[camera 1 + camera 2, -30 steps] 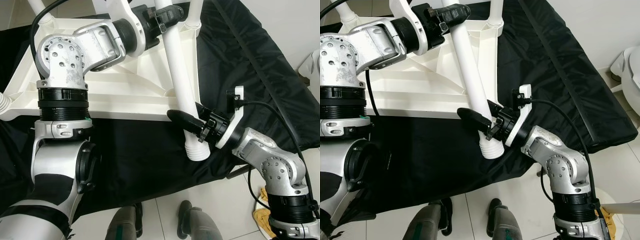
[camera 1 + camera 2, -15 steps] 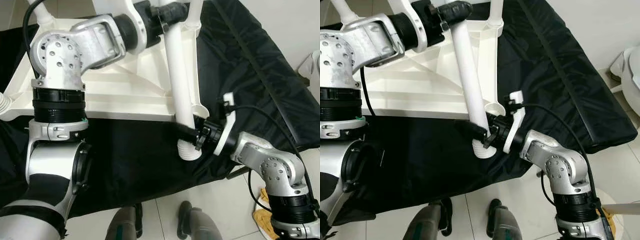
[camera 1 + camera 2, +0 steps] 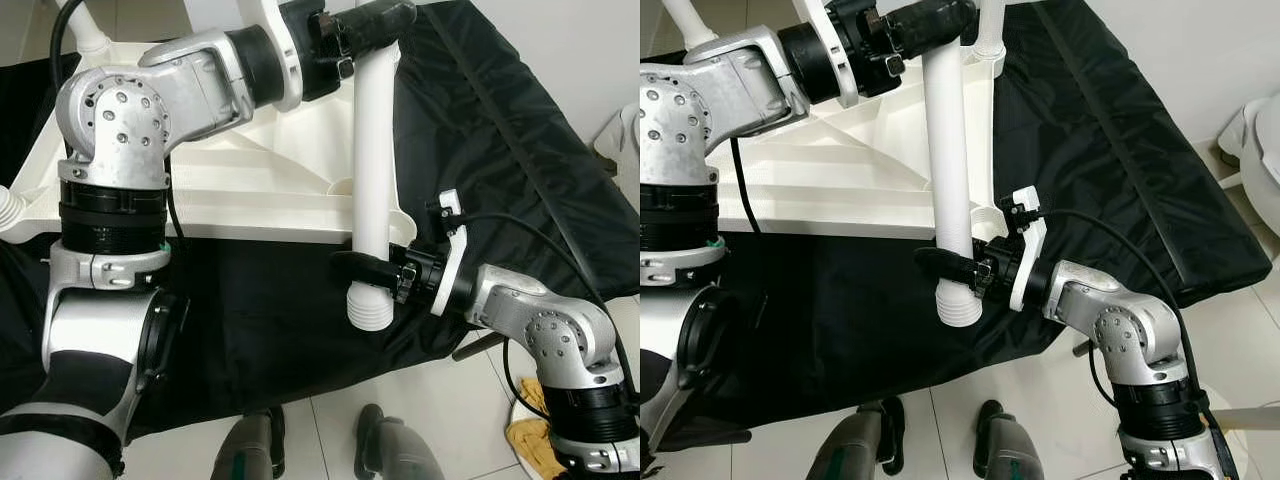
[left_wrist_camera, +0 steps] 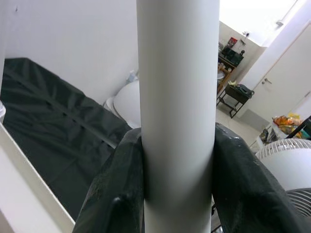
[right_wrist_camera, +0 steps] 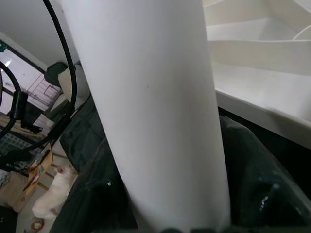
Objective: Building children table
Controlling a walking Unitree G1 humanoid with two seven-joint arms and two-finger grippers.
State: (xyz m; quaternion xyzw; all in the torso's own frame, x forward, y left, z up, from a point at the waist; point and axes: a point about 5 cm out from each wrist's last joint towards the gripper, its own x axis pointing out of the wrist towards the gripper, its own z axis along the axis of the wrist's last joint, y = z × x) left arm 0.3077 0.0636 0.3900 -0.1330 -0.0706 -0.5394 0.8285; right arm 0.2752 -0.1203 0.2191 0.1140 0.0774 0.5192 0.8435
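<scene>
The right gripper (image 3: 362,268) is pinching the white table leg (image 3: 370,170) just above its ribbed threaded end, which is hanging past the near edge of the upturned white tabletop (image 3: 250,180), over the black cloth (image 3: 500,150). Farther off, the left gripper (image 3: 385,18) is clamping the leg's upper part, fingers (image 4: 121,189) pressing both sides. Holding both ends probably steadies the leg for aiming at a corner socket.

Table leg (image 3: 371,160): smooth matt white plastic, ribbed end. Tabletop (image 3: 260,180): same white plastic, moulded ribs. Black cloth (image 3: 500,130) under it: thin, creased, slight sheen. Floor (image 3: 1060,420): glossy pale tile. Left arm (image 3: 120,120) shell: brushed silver metal.
</scene>
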